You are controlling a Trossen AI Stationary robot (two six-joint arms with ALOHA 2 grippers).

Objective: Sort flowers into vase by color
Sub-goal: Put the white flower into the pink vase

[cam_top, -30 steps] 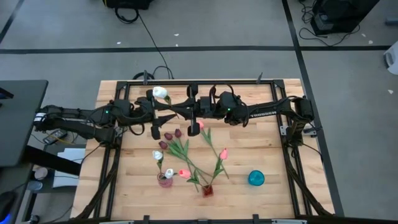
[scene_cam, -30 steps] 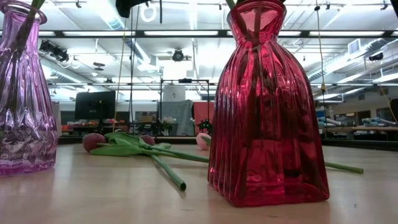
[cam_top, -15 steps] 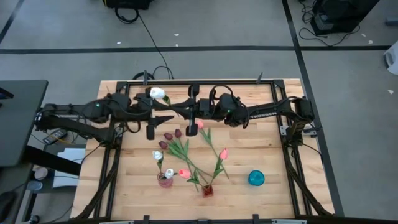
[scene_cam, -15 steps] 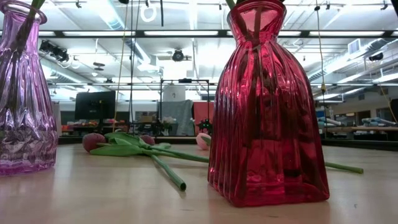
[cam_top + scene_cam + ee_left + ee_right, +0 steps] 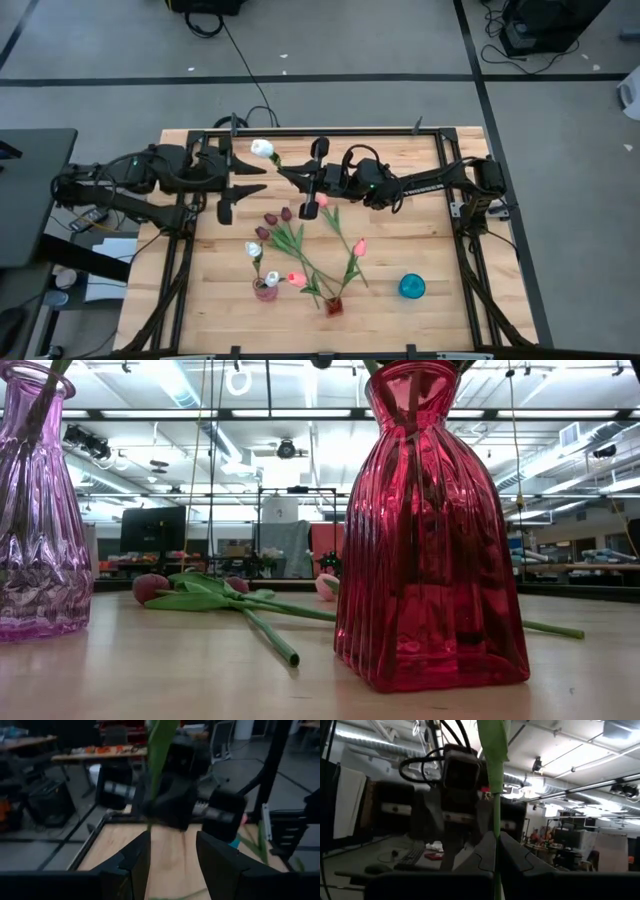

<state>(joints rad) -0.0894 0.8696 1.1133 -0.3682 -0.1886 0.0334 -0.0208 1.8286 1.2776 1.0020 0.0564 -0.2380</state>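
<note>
A white tulip [image 5: 262, 148] hangs in the air over the table's far middle, its green stem running back to my right gripper [image 5: 290, 175], which is shut on it. My left gripper [image 5: 252, 178] stands open just left of the flower, facing the right one, with nothing between its fingers [image 5: 140, 857]. Dark maroon tulips [image 5: 272, 222] and pink tulips [image 5: 358, 247] lie on the table by their stems and leaves. A pink-violet vase [image 5: 265, 290] holds white tulips, and a red vase [image 5: 333, 305] holds pink ones. My right gripper pinches the white tulip's thin stem [image 5: 496, 827] between its two fingertips, well below the head. The fingers come from the table's right, slanting upward, and lie across the stem. The tulip is clear of the table; its leaf [image 5: 492, 742] and head lie beyond the fingers.
A teal vase [image 5: 412, 287] stands at the near right. In the low view the red vase [image 5: 430, 530] and the violet vase [image 5: 35, 510] stand close, with stems [image 5: 265, 630] lying behind them. A black frame [image 5: 455, 200] runs around the table's edges.
My left gripper has drawn back toward the table's left edge and risen, away from the white tulip, still open. My right gripper has stayed nearly in place with the stem, tipping upward a little.
</note>
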